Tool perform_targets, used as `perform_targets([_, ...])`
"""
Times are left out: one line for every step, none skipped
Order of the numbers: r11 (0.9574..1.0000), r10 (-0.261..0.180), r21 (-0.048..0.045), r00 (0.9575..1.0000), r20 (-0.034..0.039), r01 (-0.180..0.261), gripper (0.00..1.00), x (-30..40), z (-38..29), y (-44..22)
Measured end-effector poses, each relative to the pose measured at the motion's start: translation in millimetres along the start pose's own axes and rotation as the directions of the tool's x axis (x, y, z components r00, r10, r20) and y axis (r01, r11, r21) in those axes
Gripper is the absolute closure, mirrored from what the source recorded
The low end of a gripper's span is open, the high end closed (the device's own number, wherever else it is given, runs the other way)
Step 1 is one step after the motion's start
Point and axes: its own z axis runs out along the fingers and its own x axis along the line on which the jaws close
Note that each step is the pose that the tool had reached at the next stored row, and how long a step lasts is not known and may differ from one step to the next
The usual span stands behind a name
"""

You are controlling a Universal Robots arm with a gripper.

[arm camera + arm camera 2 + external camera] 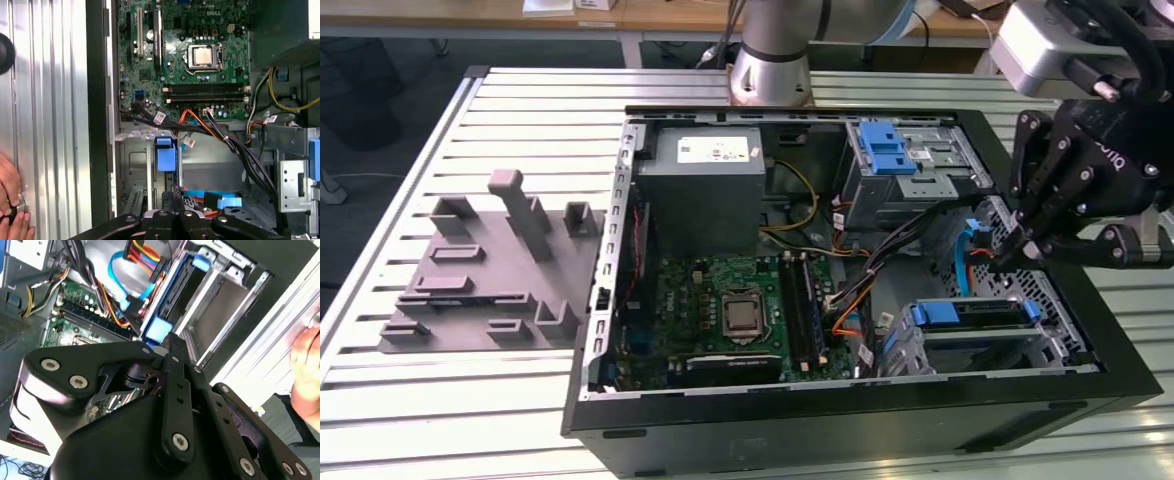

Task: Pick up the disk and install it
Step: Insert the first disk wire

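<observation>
Slatted table (454,400); gripper (998,258) angled down near disk (981,312).

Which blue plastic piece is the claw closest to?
The blue tab on the silver disk, just by the black gripper; the blue latch atop the metal cage lies farther off.

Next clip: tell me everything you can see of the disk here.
The disk is a flat silver-grey metal drive in a blue plastic carrier, its blue end tab facing the motherboard. It sits slotted in the lower drive cage on the exterior view's right, held between the cage walls. The gripper hangs just above; contact is unclear.
</observation>
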Motion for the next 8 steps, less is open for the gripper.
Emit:
perform_targets([1.0000, 0.000, 0.0000, 1.0000, -0.0001, 0.000, 0.89, -0.4, 0.3, -2.4])
perform_targets([1.0000, 0.000, 0.0000, 1.0000, -0.0001, 0.000, 0.89, -0.8, 0.7, -5.0])
perform_targets([1.0000, 0.000, 0.0000, 1.0000, 0.0000, 0.000, 0.89, -1.2, 1.0, -6.8])
perform_targets([1.0000, 0.000, 0.0000, 1.0000, -0.0002, 0.000, 0.89, -1.4, 1.1, -7.8])
perform_targets([1.0000, 0.000, 0.0000, 1.0000, -0.0002, 0.000, 0.89, -1.5, 1.1, -8.4])
perform_targets([1.0000, 0.000, 0.0000, 1.0000, -0.0001, 0.000, 0.89, -1.5, 1.2, -8.5])
perform_targets([1.0000, 0.000, 0.0000, 1.0000, 0.0000, 0.000, 0.89, -1.5, 1.3, -8.5])
perform_targets([1.0000, 0.000, 0.0000, 1.0000, 0.0000, 0.000, 0.89, -1.5, 1.3, -8.5])
